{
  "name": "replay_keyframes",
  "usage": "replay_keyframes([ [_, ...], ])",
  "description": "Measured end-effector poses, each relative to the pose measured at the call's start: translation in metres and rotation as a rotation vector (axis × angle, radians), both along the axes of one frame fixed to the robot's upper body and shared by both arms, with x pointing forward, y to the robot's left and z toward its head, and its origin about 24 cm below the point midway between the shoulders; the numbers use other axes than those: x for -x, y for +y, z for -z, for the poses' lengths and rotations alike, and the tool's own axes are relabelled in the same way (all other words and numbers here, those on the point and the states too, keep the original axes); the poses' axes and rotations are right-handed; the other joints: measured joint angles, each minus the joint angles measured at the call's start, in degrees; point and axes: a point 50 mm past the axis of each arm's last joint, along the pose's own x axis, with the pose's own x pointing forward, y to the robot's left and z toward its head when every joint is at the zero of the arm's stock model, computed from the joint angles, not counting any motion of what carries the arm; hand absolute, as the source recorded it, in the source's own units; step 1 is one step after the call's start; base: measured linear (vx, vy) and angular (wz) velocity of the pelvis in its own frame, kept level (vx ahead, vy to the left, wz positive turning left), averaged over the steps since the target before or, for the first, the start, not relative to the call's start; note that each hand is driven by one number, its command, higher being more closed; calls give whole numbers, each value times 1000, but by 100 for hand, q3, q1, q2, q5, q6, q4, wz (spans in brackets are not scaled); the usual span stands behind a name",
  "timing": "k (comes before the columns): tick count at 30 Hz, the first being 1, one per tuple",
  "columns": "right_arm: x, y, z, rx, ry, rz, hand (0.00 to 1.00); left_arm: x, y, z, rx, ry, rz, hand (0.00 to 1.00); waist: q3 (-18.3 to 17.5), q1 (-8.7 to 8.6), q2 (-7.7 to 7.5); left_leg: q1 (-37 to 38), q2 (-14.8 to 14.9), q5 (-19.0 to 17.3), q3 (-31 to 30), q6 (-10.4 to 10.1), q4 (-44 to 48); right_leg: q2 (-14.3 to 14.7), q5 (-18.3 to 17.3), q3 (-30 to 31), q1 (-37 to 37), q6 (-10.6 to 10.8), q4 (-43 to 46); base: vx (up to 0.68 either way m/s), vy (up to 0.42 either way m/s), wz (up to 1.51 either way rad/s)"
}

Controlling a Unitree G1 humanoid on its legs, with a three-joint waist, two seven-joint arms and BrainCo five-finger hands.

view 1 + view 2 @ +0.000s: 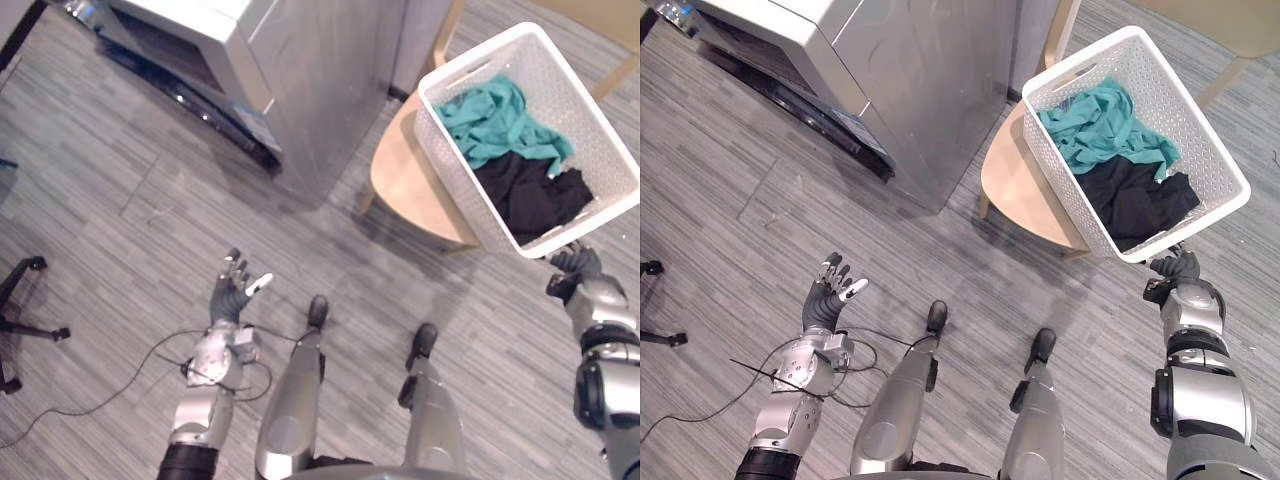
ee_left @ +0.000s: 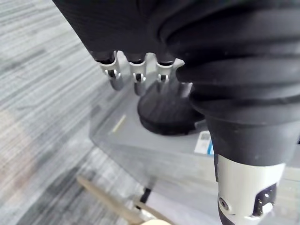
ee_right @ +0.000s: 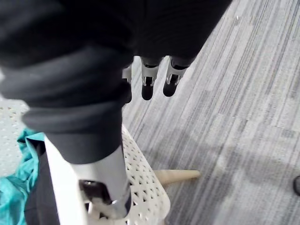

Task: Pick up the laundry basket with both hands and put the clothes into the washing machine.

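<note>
Head view. White perforated plastic laundry basket point(image 1: 452, 168) at 2 o'clock, tilted over a round pale-wood stool point(image 1: 410, 185). Whether it rests on the seat is not clear. Inside it are a teal garment point(image 1: 495, 120) and a black garment point(image 1: 530, 195).

Right hand point(image 1: 577, 265) at 4 o'clock, touching the basket's near rim — cannot tell whether it grips. Left hand point(image 1: 235, 293) at 7 o'clock, palm down, fingers spread wide, holding nothing, well apart from the basket.

Risks (judgement): only one hand is at the basket, and a lift from that end alone would likely tip it and spill the clothes. The left hand has to cross to the basket — a low sweep could knock the stool.

Surroundings: silver-grey washing machine point(image 1: 300, 90) at 11 o'clock, near the stool. Grey striped floor point(image 1: 120, 230). Black wheeled chair base point(image 1: 20, 300) at 9 o'clock.
</note>
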Motion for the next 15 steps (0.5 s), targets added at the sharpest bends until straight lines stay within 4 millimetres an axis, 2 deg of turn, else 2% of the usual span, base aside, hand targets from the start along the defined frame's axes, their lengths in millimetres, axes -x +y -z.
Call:
replay_keyframes([
  [4,-3,4,-1,3,44,-101,0,-1,-2,-3,-1,-12,33,0,51,1,-91,-31,70,17,-14,-16,-1,66,2,-10,-20,-3,0,35,-56,0],
  [10,3,-14,-15,102,145,-141,0,-1,1,-11,7,-36,40,0,53,39,-105,-64,95,28,-107,-32,-2,87,3,-136,25,-4,-3,-1,-33,7],
  [15,12,-18,-6,18,152,-133,0,-1,1,-10,10,-21,43,0,21,162,-204,-70,194,56,-117,-77,-74,186,4,-241,76,-23,-114,-21,-43,3],
])
